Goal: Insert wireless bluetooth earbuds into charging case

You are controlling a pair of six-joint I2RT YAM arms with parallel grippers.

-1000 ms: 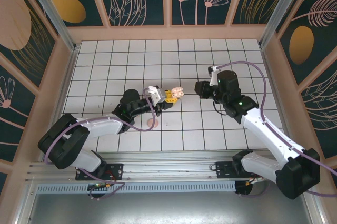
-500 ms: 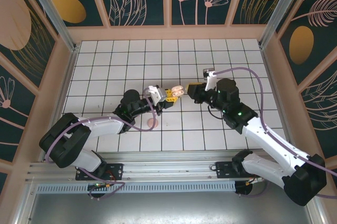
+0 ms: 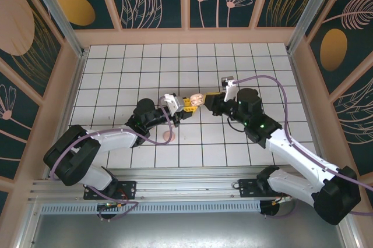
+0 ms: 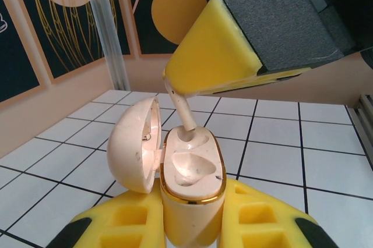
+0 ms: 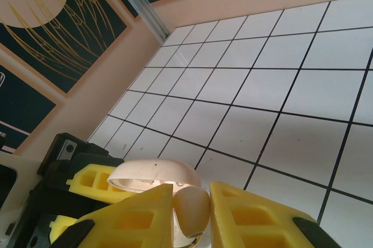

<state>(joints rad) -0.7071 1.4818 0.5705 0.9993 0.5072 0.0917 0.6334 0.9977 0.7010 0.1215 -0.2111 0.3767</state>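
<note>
My left gripper (image 3: 186, 104) is shut on the cream charging case (image 4: 192, 201), which stands upright with a gold rim and its lid (image 4: 133, 143) swung open to the left. My right gripper (image 3: 208, 102) is shut on one pale earbud (image 5: 192, 207). Seen from the left wrist, the earbud's stem (image 4: 185, 114) hangs from the right gripper's yellow fingers (image 4: 213, 56) and its tip sits in the far socket of the case. The near socket (image 4: 189, 169) is empty. In the right wrist view the lid (image 5: 154, 175) lies just behind my right gripper (image 5: 195, 216).
A round pink disc (image 3: 169, 137) lies on the white tiled floor (image 3: 145, 73) just in front of the left arm's wrist. Peach walls ring the floor on three sides, with open tiles behind and to both sides of the grippers.
The right gripper has travelled left with the earbud, from about a tile away to right over the open case. The left gripper and case have stayed put.
</note>
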